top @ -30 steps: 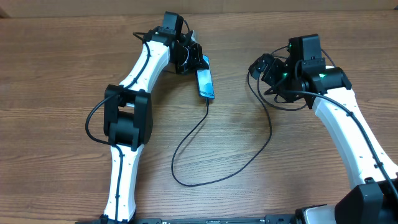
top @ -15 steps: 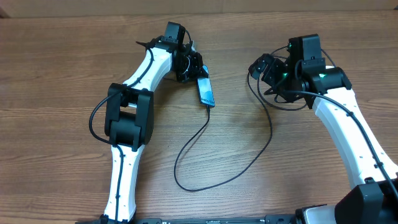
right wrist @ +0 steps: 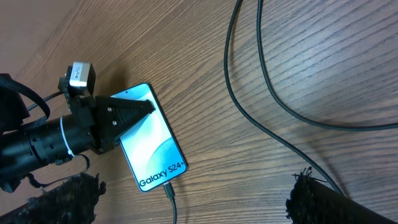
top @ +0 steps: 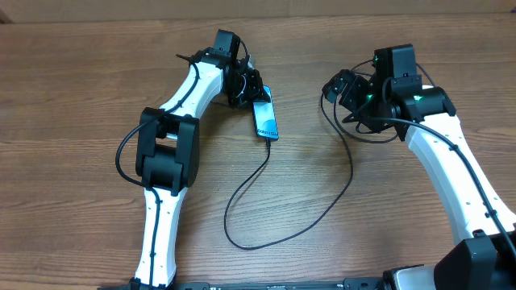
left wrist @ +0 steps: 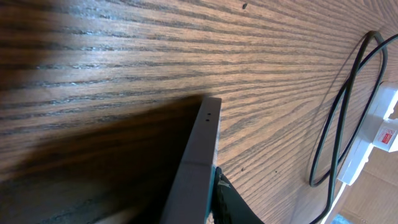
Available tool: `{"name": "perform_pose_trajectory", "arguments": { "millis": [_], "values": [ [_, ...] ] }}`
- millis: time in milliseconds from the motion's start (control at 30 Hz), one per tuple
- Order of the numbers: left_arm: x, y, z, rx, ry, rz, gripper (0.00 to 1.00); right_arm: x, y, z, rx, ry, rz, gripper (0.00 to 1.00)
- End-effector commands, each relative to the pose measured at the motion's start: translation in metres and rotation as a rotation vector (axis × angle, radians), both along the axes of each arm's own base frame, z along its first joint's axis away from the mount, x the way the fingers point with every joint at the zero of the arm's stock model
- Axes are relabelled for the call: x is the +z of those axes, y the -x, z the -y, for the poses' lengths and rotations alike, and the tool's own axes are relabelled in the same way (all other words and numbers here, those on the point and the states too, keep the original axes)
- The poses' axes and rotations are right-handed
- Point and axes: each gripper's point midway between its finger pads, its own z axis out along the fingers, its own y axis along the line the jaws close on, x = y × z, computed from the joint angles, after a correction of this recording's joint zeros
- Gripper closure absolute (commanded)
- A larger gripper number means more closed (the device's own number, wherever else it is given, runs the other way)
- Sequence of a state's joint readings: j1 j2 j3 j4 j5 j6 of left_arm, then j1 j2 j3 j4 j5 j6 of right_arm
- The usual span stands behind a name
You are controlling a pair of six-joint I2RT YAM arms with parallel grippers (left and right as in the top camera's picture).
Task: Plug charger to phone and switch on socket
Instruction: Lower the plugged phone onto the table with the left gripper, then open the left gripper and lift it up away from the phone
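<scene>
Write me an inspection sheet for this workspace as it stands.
Surface: wooden table, bare grain.
Job's things: phone, screen lit, charger tip at its lower end; socket, white power strip, seen only from left wrist, switch state unclear.
Clutter: nothing seen.
End effectors: left end effector opening at phone's top end; right end effector open, empty.
Cables: charger loops over the table toward the right arm.
Surroundings: pale strip past the far edge.

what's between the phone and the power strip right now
In the left wrist view, a loop of the black charger cable lies on the tabletop between the phone and the white power strip; nothing else is there.
</scene>
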State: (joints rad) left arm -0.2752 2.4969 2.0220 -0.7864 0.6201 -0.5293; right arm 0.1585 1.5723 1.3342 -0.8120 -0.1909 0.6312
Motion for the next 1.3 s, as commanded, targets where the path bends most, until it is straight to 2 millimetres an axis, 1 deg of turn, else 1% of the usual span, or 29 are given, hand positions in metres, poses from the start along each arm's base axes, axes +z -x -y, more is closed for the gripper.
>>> {"name": "perform_pose_trajectory", "arguments": {
  "millis": [0, 67, 100, 133, 200, 333, 400, 433, 567, 633, 700, 767, 833, 933, 967, 1033, 1067, 1133, 1167, 1267],
  "values": [
    [-0.01, 0.008, -0.002, 0.002, -0.034, -0.029, 0.81, 0.013, -0.001, 0.004, -0.005, 0.011, 0.039, 0.0],
    [-0.01, 0.008, -0.003, -0.004, -0.035, -0.025, 0.78, 0.013, -0.001, 0.004, -0.005, 0.011, 0.039, 0.0],
    [-0.01, 0.008, -0.003, -0.008, -0.037, -0.023, 0.75, 0.013, -0.001, 0.004, -0.005, 0.011, 0.039, 0.0],
    [-0.01, 0.009, -0.004, -0.008, -0.04, -0.025, 0.68, 0.013, -0.001, 0.004, -0.005, 0.011, 0.039, 0.0],
    [-0.012, 0.009, -0.006, -0.003, -0.058, -0.026, 0.65, 0.013, -0.001, 0.004, -0.005, 0.011, 0.039, 0.0],
    [-0.013, 0.009, -0.008, -0.001, -0.066, -0.027, 0.66, 0.013, -0.001, 0.004, -0.005, 0.011, 0.039, 0.0],
    [-0.014, 0.009, -0.009, 0.002, -0.074, -0.027, 0.56, 0.013, -0.001, 0.004, -0.005, 0.011, 0.038, 0.0],
    [-0.017, 0.009, -0.013, 0.008, -0.1, -0.03, 0.51, 0.013, -0.001, 0.004, -0.005, 0.011, 0.038, 0.0],
    [-0.023, 0.013, -0.023, 0.022, -0.167, -0.046, 0.51, 0.013, -0.001, 0.004, -0.005, 0.01, 0.038, 0.0],
    [-0.025, 0.014, -0.025, 0.024, -0.179, -0.05, 0.51, 0.013, -0.001, 0.004, -0.005, 0.01, 0.038, 0.0],
    [-0.026, 0.015, -0.027, 0.025, -0.188, -0.056, 0.47, 0.012, 0.0, 0.004, -0.004, 0.011, 0.035, 0.0],
    [-0.029, 0.016, -0.033, 0.033, -0.227, -0.059, 0.43, 0.012, 0.0, 0.004, -0.004, 0.011, 0.035, 0.0],
    [-0.032, 0.019, -0.039, 0.037, -0.26, -0.073, 0.42, 0.012, 0.0, 0.004, -0.004, 0.011, 0.035, 0.0],
    [-0.032, 0.021, -0.04, 0.03, -0.269, -0.074, 0.4, 0.012, 0.0, 0.004, -0.005, 0.011, 0.035, 0.0],
    [-0.032, 0.021, -0.04, 0.026, -0.269, -0.072, 0.37, 0.012, 0.0, 0.004, -0.004, 0.01, 0.034, 0.0],
    [-0.033, 0.021, -0.043, 0.028, -0.286, -0.071, 0.32, 0.012, 0.0, 0.003, -0.003, 0.008, 0.032, 0.0],
    [-0.036, 0.022, -0.049, 0.034, -0.321, -0.073, 0.29, 0.011, 0.001, 0.003, -0.003, 0.009, 0.028, 0.0],
    [-0.037, 0.022, -0.053, 0.037, -0.347, -0.072, 0.24, 0.011, 0.002, 0.004, -0.002, 0.01, 0.024, 0.0],
    [-0.036, 0.021, -0.054, 0.027, -0.349, -0.064, 0.22, 0.011, 0.002, 0.004, -0.002, 0.01, 0.023, 0.0],
    [-0.028, 0.019, -0.056, 0.01, -0.347, -0.04, 0.22, 0.009, 0.004, 0.004, -0.003, 0.012, 0.012, 0.0]
  ]
}}
